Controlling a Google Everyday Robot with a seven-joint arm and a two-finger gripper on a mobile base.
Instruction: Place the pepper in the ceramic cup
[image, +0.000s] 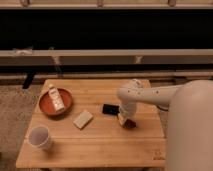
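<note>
The pepper (129, 123), small and dark red, lies on the wooden table (100, 142) right of centre. My gripper (124, 119) points down onto it and covers most of it; only its lower right part shows. The ceramic cup (39, 137), pale and handleless, stands upright at the table's front left corner, far from the gripper.
A red-orange shallow bowl (48, 106) with a small bottle (55, 97) in it stands at the left. A tan block (83, 119) lies near the middle. A flat black rectangle (110, 108) lies just left of the gripper. A pale railing runs behind the table.
</note>
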